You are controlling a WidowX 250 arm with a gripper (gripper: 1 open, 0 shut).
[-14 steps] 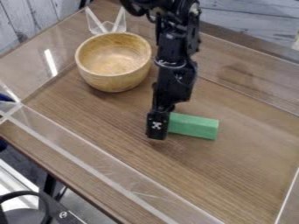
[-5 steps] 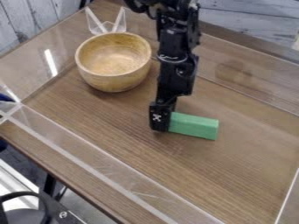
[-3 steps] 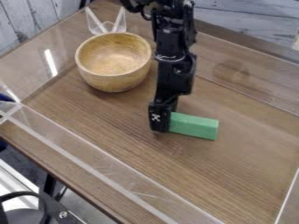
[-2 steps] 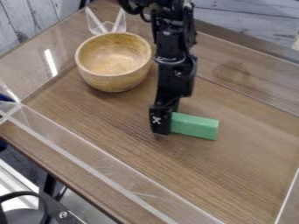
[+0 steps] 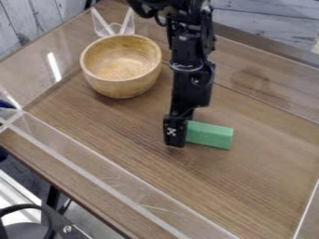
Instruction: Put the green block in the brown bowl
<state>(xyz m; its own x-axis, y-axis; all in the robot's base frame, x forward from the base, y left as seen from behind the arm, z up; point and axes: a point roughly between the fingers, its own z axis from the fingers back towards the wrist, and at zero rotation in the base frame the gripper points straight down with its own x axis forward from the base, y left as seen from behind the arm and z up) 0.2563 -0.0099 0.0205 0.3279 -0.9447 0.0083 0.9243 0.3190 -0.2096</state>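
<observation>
The green block (image 5: pixel 207 135), a small mint-green rectangular bar, lies flat on a wood-grain surface (image 5: pixel 112 149), a little right of the middle of the view. Its long side runs left to right, slanting slightly down toward the right. Its left end is hidden behind the tip of a black robot arm (image 5: pixel 189 56) that comes down from the top of the picture.

The arm hangs nearly straight down, tilted only a little. At its lower end the pincer (image 5: pixel 176 133) sits at the block's left end, very low, close to the surface. The near finger (image 5: pixel 176 133) is a black pad with a small white mark on it, and it covers the end of the block. The fingers are spread wide apart. From this angle it is not possible to tell whether they touch the block, and the far finger is hidden.

The brown bowl (image 5: pixel 121 65), round, light wood with a thick rim and visible grain, stands upright on the surface to the upper left of the block, well apart from it. The arm passes just to the right of the bowl. Nothing shows inside the bowl but bare wood.

A low clear plastic wall (image 5: pixel 50 154) edges the surface, running along the left and front sides. Behind the bowl, near the top edge, some pale pointed shapes (image 5: pixel 112 23) stick up; what they are is not clear
</observation>
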